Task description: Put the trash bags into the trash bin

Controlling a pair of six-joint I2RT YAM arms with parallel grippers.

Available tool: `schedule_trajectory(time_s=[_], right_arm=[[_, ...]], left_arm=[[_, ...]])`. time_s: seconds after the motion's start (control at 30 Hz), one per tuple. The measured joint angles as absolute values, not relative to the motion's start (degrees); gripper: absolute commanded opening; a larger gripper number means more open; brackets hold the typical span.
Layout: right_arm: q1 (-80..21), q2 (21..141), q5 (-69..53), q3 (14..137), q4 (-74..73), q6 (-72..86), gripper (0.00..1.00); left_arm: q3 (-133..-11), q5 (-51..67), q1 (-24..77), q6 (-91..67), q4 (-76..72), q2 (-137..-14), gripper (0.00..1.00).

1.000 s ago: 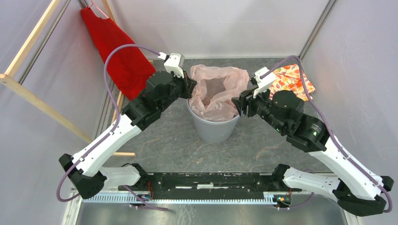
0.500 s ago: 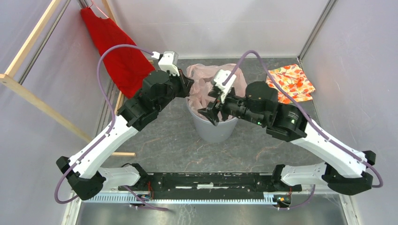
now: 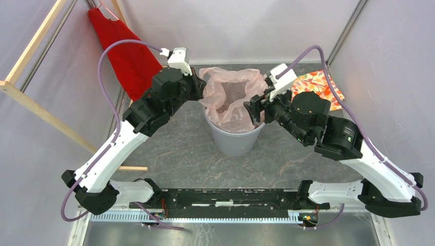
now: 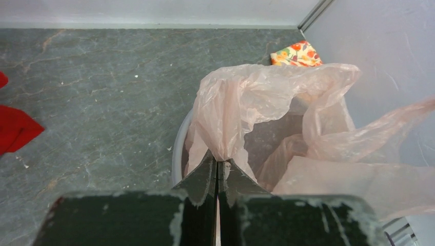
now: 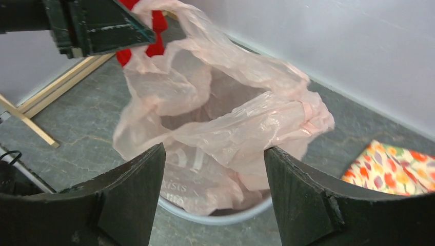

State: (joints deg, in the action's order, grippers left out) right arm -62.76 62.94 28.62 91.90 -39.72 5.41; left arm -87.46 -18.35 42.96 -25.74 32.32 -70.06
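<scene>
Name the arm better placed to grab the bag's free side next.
Right. The right gripper is open, facing the bag's loose side over the bin; the left gripper is shut on the opposite edge.

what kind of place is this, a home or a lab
Probably a lab robot test cell: a grey tabletop boxed in by plain white panels, with staged props, a trash bin and a folded floral cloth.

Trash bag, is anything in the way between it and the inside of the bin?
Nothing visible. The trash bag already hangs partly inside the trash bin, with the left gripper shut on its edge and the right gripper open at its other side.
</scene>
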Motion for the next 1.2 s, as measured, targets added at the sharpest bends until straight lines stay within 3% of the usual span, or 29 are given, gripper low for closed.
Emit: schedule_trajectory(time_s=[0.3,0.6,0.9,1.0,1.2], right_arm=[[-62.76,61.3,36.29,91.7,-49.52,10.09,0.85],[-62.78,57.06,34.11,91.57,-54.11,10.63,0.91],[-62.78,55.37,27.94,89.36,-53.6,10.61,0.79],[-62.76,56.93,25.82,84.97,-52.4,10.72,0.79],[-62.78,63.05,25.71,82.52,-50.57,11.97,0.91]], left_arm=[[-87.31,-14.41,39.24,-26.04,36.8,-72.29,0.02],[-87.26,-11.44,37.76,-27.4,37.6,-74.46,0.02],[-87.48,-9.74,36.71,-27.66,37.6,-75.5,0.02],[-88.16,-8.75,36.71,-27.7,37.63,-75.5,0.02],[-89.12,-6.68,36.71,-27.81,37.43,-75.5,0.02]])
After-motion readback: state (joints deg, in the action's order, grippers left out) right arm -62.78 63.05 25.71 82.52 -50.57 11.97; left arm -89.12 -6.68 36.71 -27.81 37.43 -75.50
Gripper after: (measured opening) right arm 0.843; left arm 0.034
